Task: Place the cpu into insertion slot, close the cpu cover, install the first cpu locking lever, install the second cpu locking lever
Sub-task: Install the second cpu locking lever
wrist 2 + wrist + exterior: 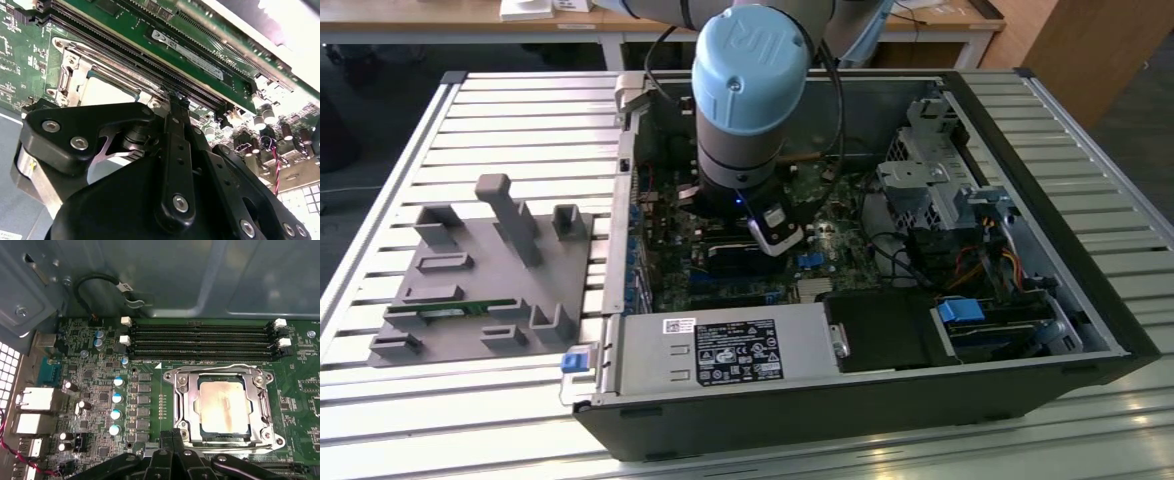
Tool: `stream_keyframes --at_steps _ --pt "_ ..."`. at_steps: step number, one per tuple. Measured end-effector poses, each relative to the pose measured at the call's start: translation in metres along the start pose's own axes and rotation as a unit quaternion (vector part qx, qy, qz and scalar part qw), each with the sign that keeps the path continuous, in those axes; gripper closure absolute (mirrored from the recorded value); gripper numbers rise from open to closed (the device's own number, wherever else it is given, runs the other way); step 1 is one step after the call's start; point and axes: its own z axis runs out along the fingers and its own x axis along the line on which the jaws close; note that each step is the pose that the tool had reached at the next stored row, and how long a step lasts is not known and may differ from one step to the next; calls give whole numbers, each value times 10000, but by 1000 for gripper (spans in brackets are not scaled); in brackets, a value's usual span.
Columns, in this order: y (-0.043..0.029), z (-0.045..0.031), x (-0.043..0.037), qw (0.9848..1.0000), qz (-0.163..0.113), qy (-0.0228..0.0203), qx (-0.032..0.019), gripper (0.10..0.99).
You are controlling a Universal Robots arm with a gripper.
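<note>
The cpu (222, 407) lies flat in the insertion slot (278, 441), its silvery top showing through the cut-out of the cpu cover (186, 402). The cover lies down over it. A thin wire lever (235, 366) runs along the socket's side nearest the long memory slots. My gripper (172, 437) is shut, with its black fingertips (167, 441) at the socket's edge, just off the cover's corner. The second wrist view shows the gripper (173, 97) low over the board beside the cpu (107, 92) and the cover (67, 80). In the exterior view the gripper (769, 240) reaches down into the open computer case (1067, 300).
Several long black memory slots (200, 340) run beside the socket, and one memory stick (200, 55) stands in them. Capacitors (116, 400) and rear ports (35, 400) flank the other side. A grey fixture tray (480, 280) sits on the slatted table at the exterior view's left. The power supply (720, 355) fills the case's near wall.
</note>
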Motion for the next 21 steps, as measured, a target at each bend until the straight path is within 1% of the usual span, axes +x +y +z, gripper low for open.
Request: stream_keyframes --at_steps 5,10,12,15,21 --pt "8 19 3 10000 0 0 -32 980" --pt "10 13 6 10000 0 0 -43 980" --pt "16 -4 6 10000 0 0 -50 980" --pt "34 -51 7 10000 0 0 -55 980" --pt "62 -123 7 10000 0 1 -59 980"
